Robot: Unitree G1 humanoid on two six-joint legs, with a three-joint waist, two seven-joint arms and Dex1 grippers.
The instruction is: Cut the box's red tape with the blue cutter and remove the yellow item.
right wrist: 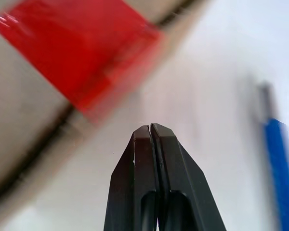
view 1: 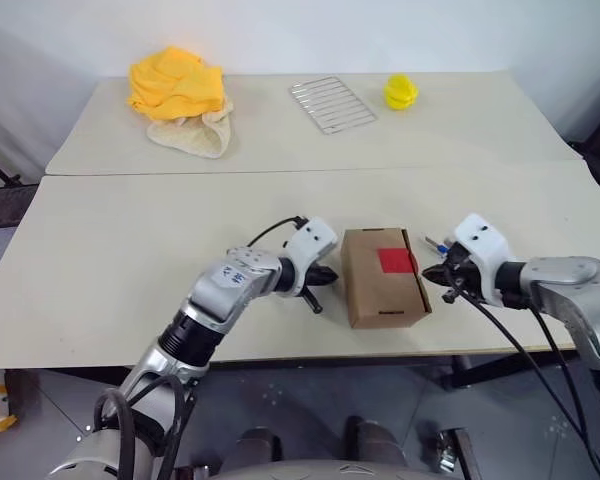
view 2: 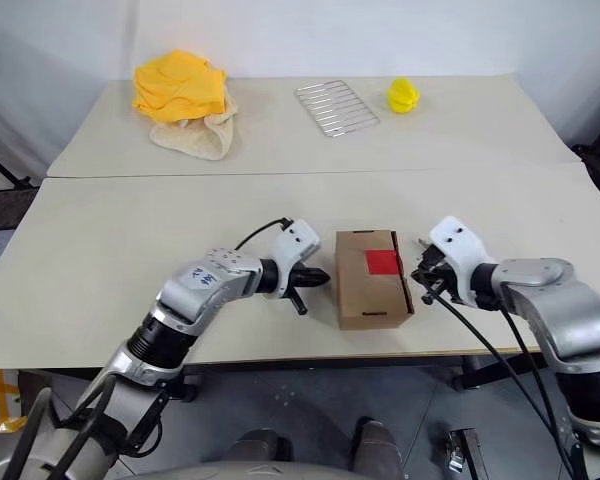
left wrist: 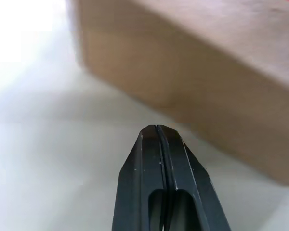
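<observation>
Head stereo pair down over the table (view 1: pixel 110 230); wrist cameras close on the box (view 1: pixel 383 277) from opposite sides

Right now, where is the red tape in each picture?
Left eye view: the red tape sits on top of the box, between the two grippers.
Right eye view: same spot, on the box top.
Left wrist view: a red sliver at the box's upper corner could be it; too little to tell.
Right wrist view: the blurry red patch past the shut fingers.
Shared landmark: the box.

Two pale tables (view 1: pixel 130 240): box (view 1: pixel 385 290) & blue cutter (view 1: pixel 437 244) near; yellow cloths (view 1: pixel 177 85), wire rack (view 1: pixel 332 103), yellow obj (view 1: pixel 401 92) far.
</observation>
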